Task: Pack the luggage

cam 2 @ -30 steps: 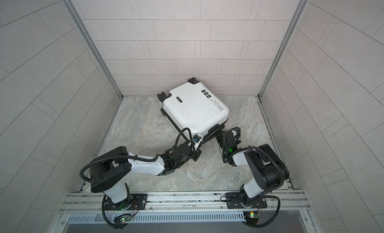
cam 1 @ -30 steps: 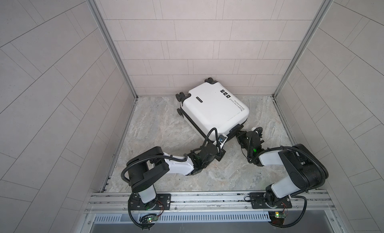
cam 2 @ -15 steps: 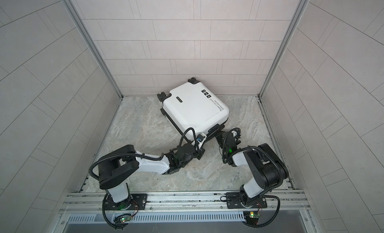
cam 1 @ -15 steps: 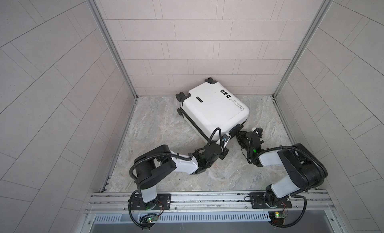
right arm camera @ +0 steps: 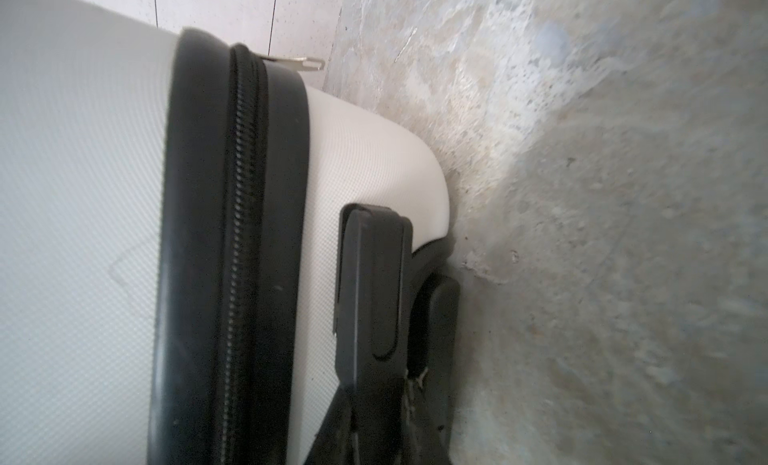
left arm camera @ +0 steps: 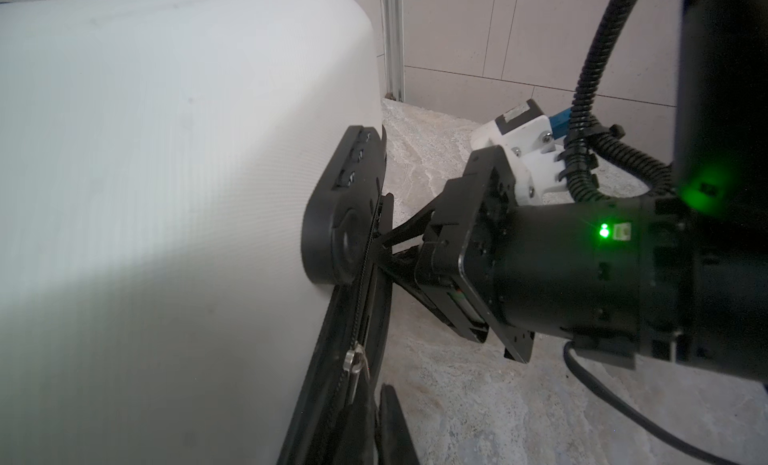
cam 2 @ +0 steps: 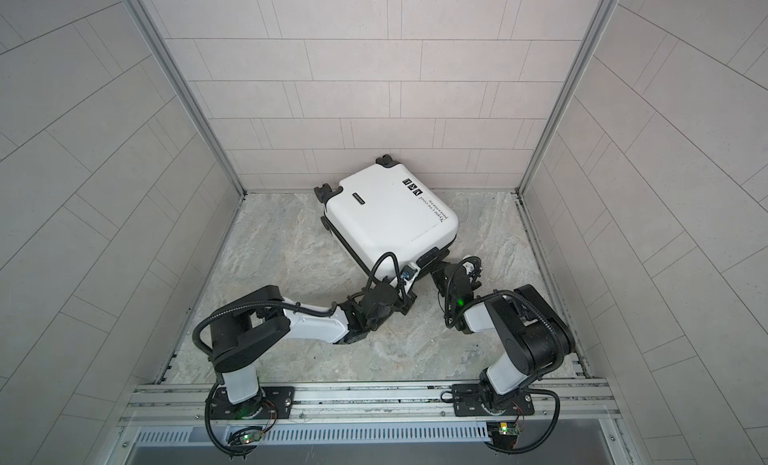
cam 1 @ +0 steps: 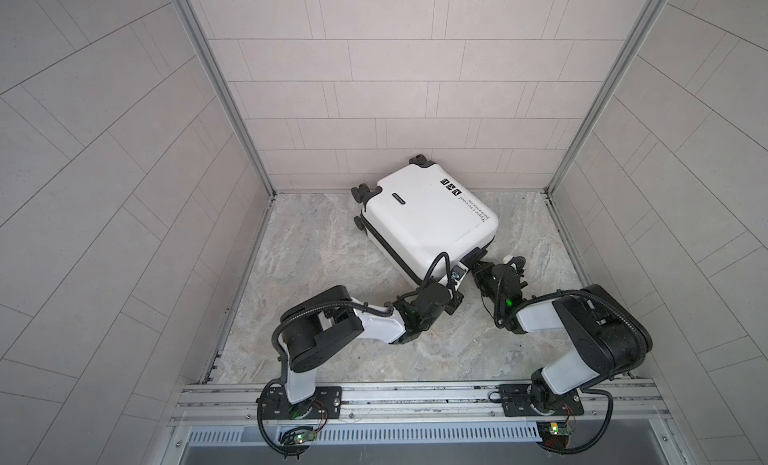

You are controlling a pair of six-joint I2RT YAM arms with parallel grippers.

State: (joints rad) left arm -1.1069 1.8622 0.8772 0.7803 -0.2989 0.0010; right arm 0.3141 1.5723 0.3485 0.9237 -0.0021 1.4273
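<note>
The luggage (cam 1: 419, 218) lies flat on the marble surface (cam 1: 316, 267), printed white shell up and both shells together. In both top views it sits toward 12 o'clock, close to the back wall. It is skewed so that its black wheels (cam 1: 361, 191) point to about 11 o'clock.

The left claw (cam 1: 457, 303) is low at the case's 5 o'clock edge, just past its nearest corner. Its fingers are pressed together. In the left wrist view they lie along the black zipper trim, just beside a silver zipper pull (left arm camera: 355, 359). Whether they pinch the pull or only touch the trim I cannot tell.

The right claw (cam 1: 477, 267) meets the same edge at about 4 o'clock of the case, near the left claw but apart from it. In the left wrist view its tips converge on the zipper line, right beside the black lock plate (left arm camera: 340, 218). In the right wrist view its two fingers (right arm camera: 370, 284) lie against the lower white shell with a narrow gap between them. What sits in that gap is too dark to tell, so I cannot say whether this claw grips anything.
</note>
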